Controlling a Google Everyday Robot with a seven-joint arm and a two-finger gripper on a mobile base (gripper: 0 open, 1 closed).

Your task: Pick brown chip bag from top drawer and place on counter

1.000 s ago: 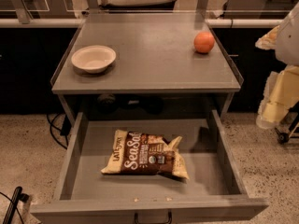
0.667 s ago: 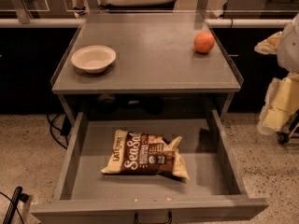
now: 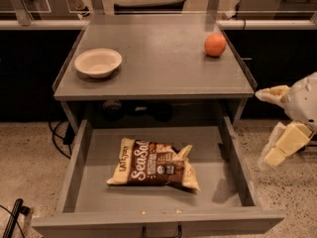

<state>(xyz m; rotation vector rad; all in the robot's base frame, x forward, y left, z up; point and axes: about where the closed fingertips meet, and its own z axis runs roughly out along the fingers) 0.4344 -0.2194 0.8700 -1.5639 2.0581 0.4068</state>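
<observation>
Since the earlier frames the gripper (image 3: 266, 128) has dropped lower along the right edge of the view. The brown chip bag (image 3: 153, 163), the bowl (image 3: 98, 62) and the orange (image 3: 215, 44) have not shifted.

The gripper hangs outside the top drawer (image 3: 94, 187), to the right of its right side wall and slightly above the level of the counter (image 3: 158, 68). Its two cream fingers (image 3: 273, 94) are spread apart and hold nothing.

The bag lies flat on the drawer floor, roughly central and clear of all four walls. Its long axis runs left to right across the drawer, with the right end slightly nearer the drawer front.

From the fingers, the bag lies to the left, with the right side wall between them. The approach likely requires clearing that wall before descending, with the fingers closing across the bag's short dimension.
</observation>
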